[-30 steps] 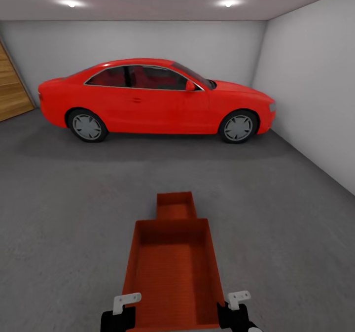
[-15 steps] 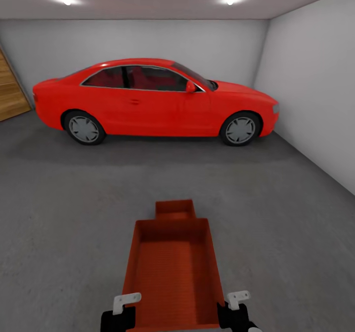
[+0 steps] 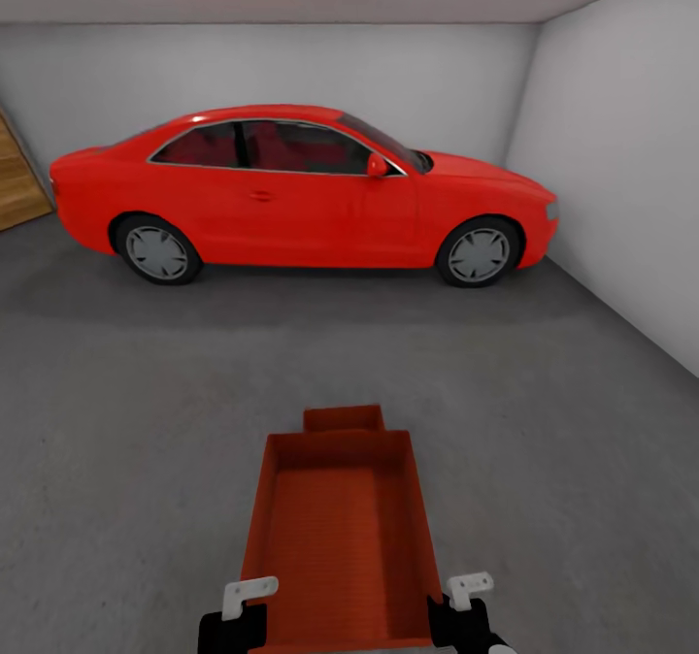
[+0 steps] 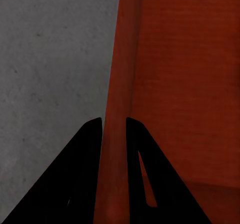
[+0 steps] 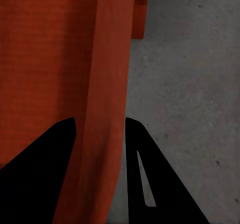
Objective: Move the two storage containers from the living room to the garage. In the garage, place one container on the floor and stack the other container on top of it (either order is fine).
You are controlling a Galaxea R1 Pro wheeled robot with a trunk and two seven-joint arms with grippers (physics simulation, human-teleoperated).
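I hold one orange-red storage container low in front of me, open top up, over the garage's dark grey floor. My left gripper is shut on its left wall, and my right gripper is shut on its right wall. In the wrist views each wall runs between the fingers of the left gripper and the right gripper. The other storage container sits on the floor just beyond the held one, mostly hidden by it; a corner of this second container shows in the right wrist view.
A large glossy red car is parked across the back of the garage. A white wall runs along the right, and a wood-panelled door shows at the far left. Open concrete lies on both sides of the containers.
The whole view has advanced toward the car, so the camera moved forward. The container on the floor is closer and more hidden behind the held one. Both grips are unchanged.
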